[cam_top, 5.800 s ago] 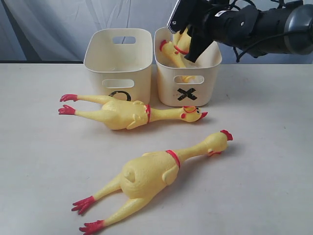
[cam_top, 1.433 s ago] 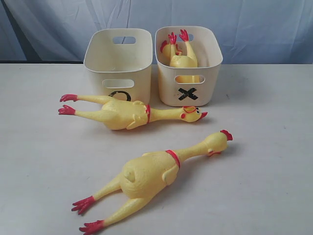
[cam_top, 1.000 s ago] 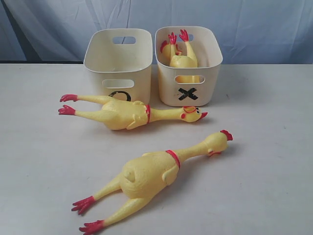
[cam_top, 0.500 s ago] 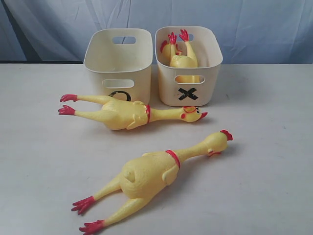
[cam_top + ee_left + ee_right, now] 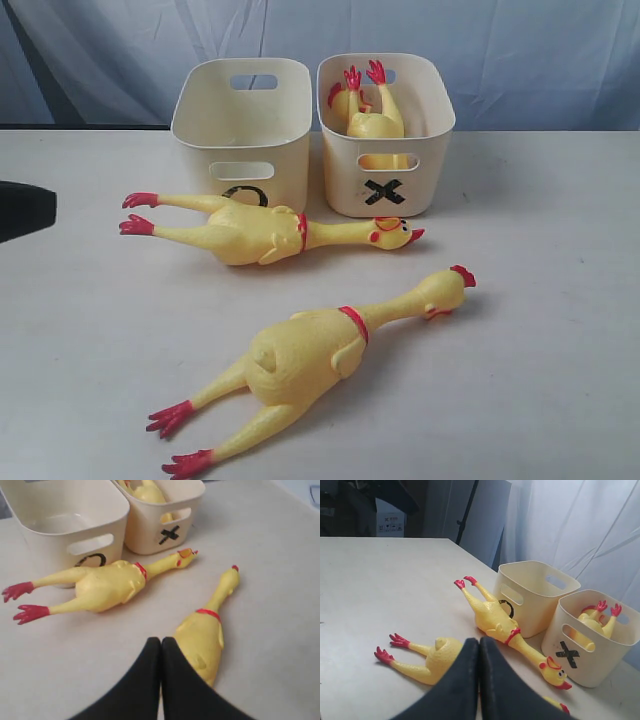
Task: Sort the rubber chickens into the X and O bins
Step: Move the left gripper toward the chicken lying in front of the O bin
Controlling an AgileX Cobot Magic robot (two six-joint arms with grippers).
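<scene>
Left gripper: clenched, empty; left side.
Right gripper: clenched, empty.
Far chicken: on table before O bin, 3 o'clock from left arm; lies 9-to-3, feet at 9.

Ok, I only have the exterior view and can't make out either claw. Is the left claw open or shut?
Observer: Shut. In the left wrist view the left claw has its tips pressed together, holding nothing.
Operator: What is it aimed at?
Observer: The front chicken. The tips cover the tail end of its body in that view.
Operator: And the other one?
Observer: The right claw is shut and empty too, in the right wrist view.
</scene>
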